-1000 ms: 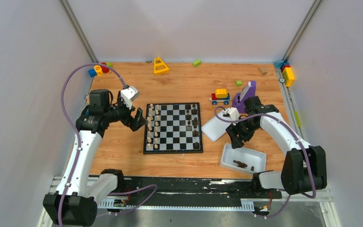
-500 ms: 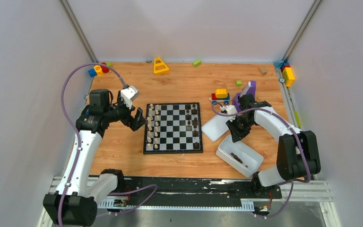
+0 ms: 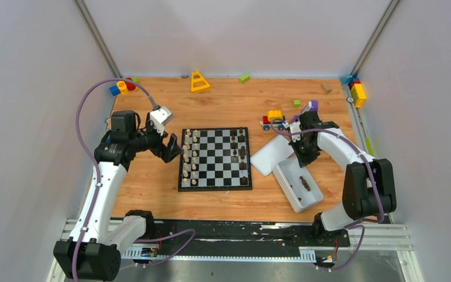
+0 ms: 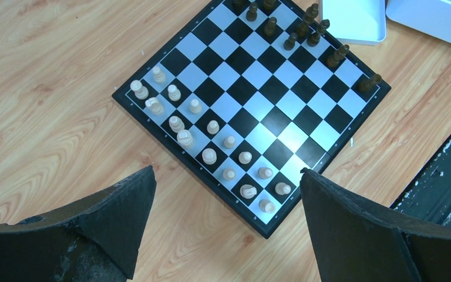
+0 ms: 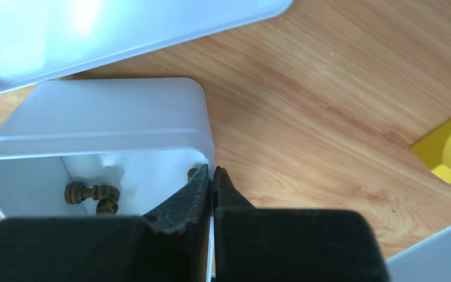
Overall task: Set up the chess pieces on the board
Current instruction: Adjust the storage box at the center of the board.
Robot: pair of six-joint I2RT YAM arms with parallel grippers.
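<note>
Chess pieces (image 3: pixel 191 157) in pale cream stand along the left files of the board (image 3: pixel 214 188); just beside that edge my left gripper (image 3: pixel 173 148) hangs wide open, holding nothing. Dark ones (image 3: pixel 239 150) stand unevenly on the right files. The lid (image 3: pixel 268 156) lies just beside the board, with bare table (image 3: pixel 258 197) nearer me. Further right, my right gripper (image 5: pixel 210 173) is closed, pinching the wall of the white tray (image 5: pixel 111 108); its fingers (image 5: pixel 182 200) hide part of the dark pieces (image 5: pixel 91 192) inside.

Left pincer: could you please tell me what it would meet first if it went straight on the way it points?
Probably the far part of the board, by the dark chess pieces: the open left pincer aims there, over the cream ones, with nothing between. Depth is unclear, so it might touch the rim first.
</note>
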